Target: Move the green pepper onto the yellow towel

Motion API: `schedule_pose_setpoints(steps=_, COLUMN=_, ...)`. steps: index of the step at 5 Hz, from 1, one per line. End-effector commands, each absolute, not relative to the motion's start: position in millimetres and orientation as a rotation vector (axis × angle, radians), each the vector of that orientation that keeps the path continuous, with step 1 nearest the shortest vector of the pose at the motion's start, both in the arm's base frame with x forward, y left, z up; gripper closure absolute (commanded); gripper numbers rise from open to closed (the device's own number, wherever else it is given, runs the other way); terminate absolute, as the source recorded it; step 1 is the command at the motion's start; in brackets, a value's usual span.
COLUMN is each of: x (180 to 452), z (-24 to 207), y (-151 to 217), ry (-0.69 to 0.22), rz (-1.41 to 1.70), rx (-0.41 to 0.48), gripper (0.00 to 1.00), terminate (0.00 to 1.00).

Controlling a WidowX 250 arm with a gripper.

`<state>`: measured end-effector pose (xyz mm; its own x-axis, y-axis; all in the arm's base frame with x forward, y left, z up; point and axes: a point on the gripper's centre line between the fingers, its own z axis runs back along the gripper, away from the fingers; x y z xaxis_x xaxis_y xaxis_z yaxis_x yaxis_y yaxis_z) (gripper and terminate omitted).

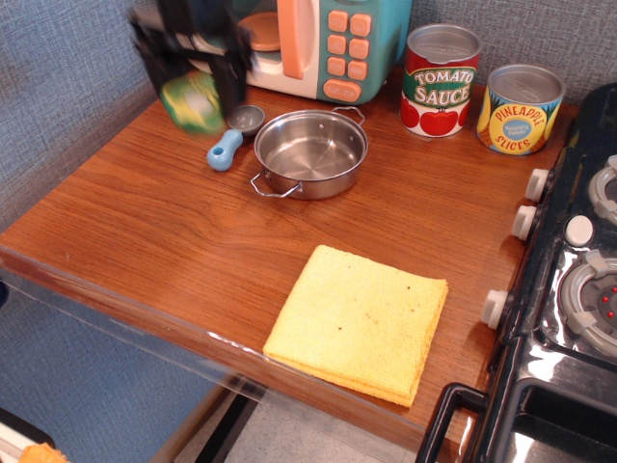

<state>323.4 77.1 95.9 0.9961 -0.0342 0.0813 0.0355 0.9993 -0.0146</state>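
two cans (442,79), one pan (310,152), one towel (360,320)

Steel pan (310,152) beside blue scoop (231,138) — two cans (441,80).

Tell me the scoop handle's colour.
Light blue; the scoop shows in the observation.image view, beside the pan.
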Motion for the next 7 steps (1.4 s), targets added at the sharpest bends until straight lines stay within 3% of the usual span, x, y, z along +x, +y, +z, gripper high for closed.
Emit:
schedule_pose_setpoints(steps=1, x=273, z=84, y=8, ry=-0.119, rz=-0.316, rx=0.067, gripper=1.0, terminate=0.0)
schedule_pose_setpoints(steps=3, x=265, z=81, y=-23, ry=-0.135, rz=-0.407, rx=0.077, gripper=1.0, terminate=0.0)
schedule_pose_setpoints(steps=4, x=273, z=89, y=-27, ry=0.031, rz=-0.381, rx=0.166, gripper=1.0, terminate=0.0)
schedule_pose_setpoints(steps=5, x=315, z=82, y=-71, ry=0.047, rz=-0.416, rx=0.139, gripper=1.0, terminate=0.0)
schedule_pose_setpoints(steps=6, x=307, z=82, y=-61, ry=0.029, rz=-0.438, rx=0.131, gripper=0.0, terminate=0.0)
schedule_pose_setpoints(steps=7, x=308, z=82, y=-61, ry=0.029, rz=-0.442, rx=0.129, gripper=0.0, terminate=0.0)
